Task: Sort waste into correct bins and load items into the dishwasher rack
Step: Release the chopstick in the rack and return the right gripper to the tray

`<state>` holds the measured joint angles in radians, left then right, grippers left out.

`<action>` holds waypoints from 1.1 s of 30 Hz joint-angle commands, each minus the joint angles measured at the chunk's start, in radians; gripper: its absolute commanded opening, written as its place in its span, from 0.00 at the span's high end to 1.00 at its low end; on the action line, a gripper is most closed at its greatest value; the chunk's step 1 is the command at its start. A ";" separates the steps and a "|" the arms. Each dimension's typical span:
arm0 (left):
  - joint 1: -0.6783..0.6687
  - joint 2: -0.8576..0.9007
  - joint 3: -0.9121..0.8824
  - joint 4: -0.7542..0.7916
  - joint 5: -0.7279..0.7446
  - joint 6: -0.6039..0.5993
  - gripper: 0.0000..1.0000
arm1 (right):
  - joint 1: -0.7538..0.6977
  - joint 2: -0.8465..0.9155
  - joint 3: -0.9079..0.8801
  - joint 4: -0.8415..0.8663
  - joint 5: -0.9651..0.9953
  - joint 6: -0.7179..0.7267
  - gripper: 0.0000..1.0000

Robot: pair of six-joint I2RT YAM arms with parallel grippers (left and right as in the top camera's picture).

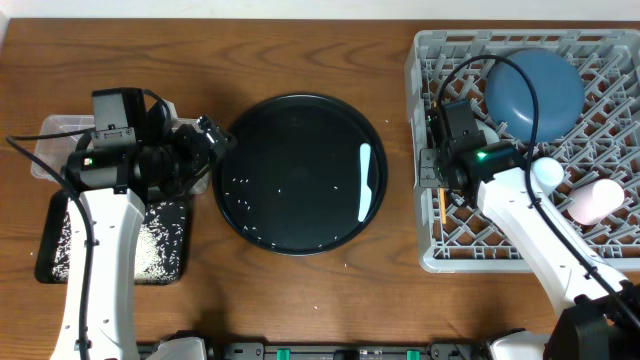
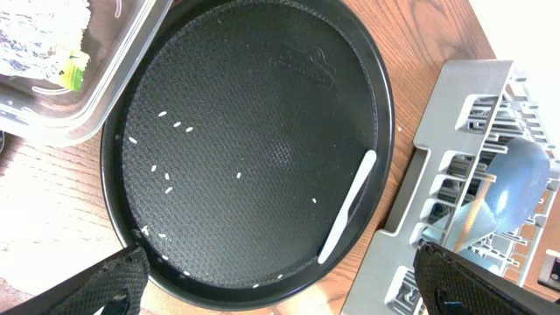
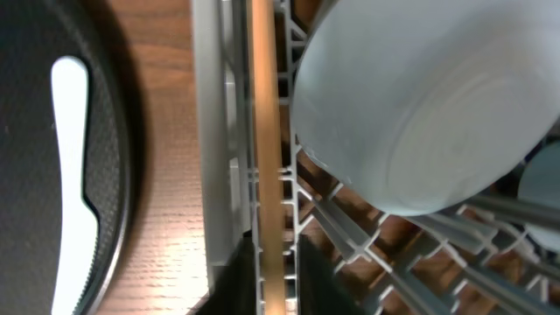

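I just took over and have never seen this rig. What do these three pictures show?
Two robot arms work at a table. One picture looks straight down; the others come from a camera on each wrist. Mid-table: a round black tray with a white knife and loose rice grains. Left: a clear tub and a shallow black tray. Right: a grey rack holding a dark-blue plate and pink cup. The left pincer is open and empty. The right pincer grips a wooden chopstick at the rack's edge.
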<state>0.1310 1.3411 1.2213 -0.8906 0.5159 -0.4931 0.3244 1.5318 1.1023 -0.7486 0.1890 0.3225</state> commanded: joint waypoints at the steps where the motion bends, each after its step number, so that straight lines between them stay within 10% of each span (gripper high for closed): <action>1: 0.004 0.005 0.006 -0.003 -0.009 0.010 0.02 | -0.005 0.005 -0.007 0.014 0.001 -0.002 0.72; 8: 0.004 0.005 0.006 -0.003 -0.009 0.010 0.02 | -0.005 0.005 -0.006 0.024 -0.002 -0.002 0.60; 33: 0.004 0.005 0.006 -0.003 -0.009 0.010 0.02 | 0.241 0.046 0.097 0.130 -0.183 0.155 0.73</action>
<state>0.1310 1.3411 1.2213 -0.8906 0.5159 -0.4931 0.5190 1.5124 1.1854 -0.6308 -0.0437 0.4500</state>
